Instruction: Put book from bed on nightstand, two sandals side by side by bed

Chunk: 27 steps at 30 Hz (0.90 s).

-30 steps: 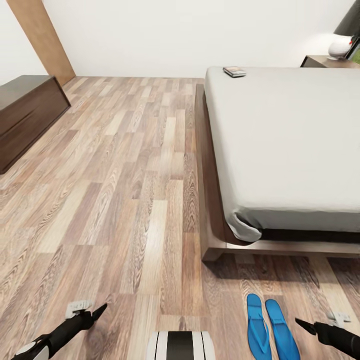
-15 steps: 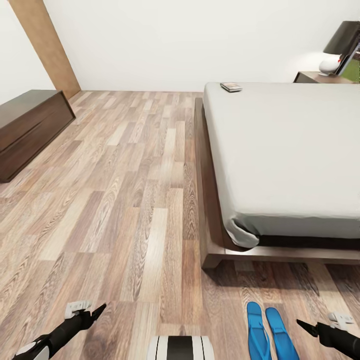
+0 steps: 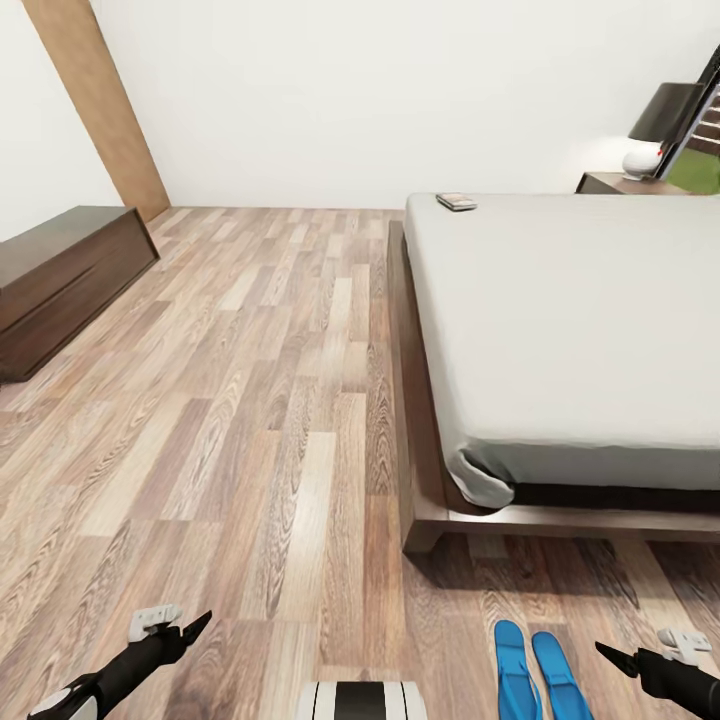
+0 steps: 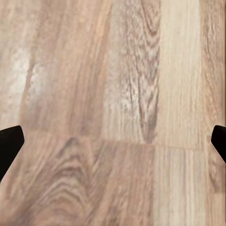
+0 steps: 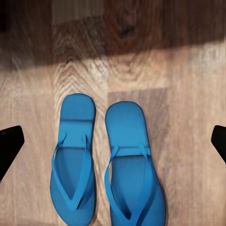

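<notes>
The book (image 3: 457, 201) lies flat on the far corner of the off-white bed (image 3: 570, 320). Beyond the bed's far right side stands a dark nightstand (image 3: 606, 184). Two blue sandals (image 3: 514, 668) (image 3: 560, 676) lie side by side on the plank floor just in front of the bed's foot, and in the right wrist view (image 5: 74, 160) (image 5: 133, 165) they lie parallel under the hand. My right gripper (image 3: 606, 652) hovers beside them, open, its fingers (image 5: 9, 143) wide apart and empty. My left gripper (image 3: 196, 626) hangs low over bare floor, open, fingers (image 4: 8, 143) spread.
A long dark dresser (image 3: 60, 280) stands against the left wall beside a brown door (image 3: 100, 100). A lamp with a dark shade (image 3: 658, 125) sits on the nightstand. A wide strip of wood floor (image 3: 260, 380) runs along the bed's left side.
The whole picture has slid downward, so the camera has moved; more of the far wall and lamp show. Book, sandals and both arms keep their places.
</notes>
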### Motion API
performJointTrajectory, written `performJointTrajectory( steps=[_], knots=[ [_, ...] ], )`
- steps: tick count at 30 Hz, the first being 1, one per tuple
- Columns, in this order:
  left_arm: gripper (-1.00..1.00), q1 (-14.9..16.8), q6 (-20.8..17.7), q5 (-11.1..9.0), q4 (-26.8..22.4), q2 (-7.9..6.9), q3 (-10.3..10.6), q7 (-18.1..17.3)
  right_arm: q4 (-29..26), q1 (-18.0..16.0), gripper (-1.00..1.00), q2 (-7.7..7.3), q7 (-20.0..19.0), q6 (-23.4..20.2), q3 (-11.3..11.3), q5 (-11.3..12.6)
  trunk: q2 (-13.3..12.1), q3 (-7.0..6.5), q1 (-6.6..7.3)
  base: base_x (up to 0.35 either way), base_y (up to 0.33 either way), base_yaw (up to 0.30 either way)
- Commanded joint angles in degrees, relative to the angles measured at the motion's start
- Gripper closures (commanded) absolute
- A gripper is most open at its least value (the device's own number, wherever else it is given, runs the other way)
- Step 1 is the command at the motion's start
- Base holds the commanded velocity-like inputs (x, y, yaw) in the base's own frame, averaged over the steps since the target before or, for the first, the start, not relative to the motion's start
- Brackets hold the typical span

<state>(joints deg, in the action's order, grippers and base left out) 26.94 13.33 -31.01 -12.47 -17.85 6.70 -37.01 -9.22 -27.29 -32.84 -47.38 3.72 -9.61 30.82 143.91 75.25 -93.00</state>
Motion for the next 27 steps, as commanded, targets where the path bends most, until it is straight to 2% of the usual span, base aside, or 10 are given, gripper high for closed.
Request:
performJointTrajectory(
  steps=[1,23,27],
  knots=[
    [-1.0,0.0,0.4,-0.4,0.1,-0.03,0.5,0.0,0.1,0.0,-1.0,-0.03,-0.1,0.4,-0.5,0.3,0.0,-0.19,0.03,0.0,0.0,0.0],
    [-1.0,0.0,0.4,-0.4,0.1,0.16,0.6,0.1,0.1,0.0,-1.0,0.5,-0.1,0.4,-0.6,0.3,-0.3,-5.06,0.6,0.0,0.0,0.0],
    [-1.0,0.0,0.4,-0.3,0.1,0.23,0.6,0.1,0.5,0.0,-1.0,1.75,0.0,0.7,-0.7,0.3,-0.3,-5.95,0.7,0.0,0.0,0.0]
  ],
)
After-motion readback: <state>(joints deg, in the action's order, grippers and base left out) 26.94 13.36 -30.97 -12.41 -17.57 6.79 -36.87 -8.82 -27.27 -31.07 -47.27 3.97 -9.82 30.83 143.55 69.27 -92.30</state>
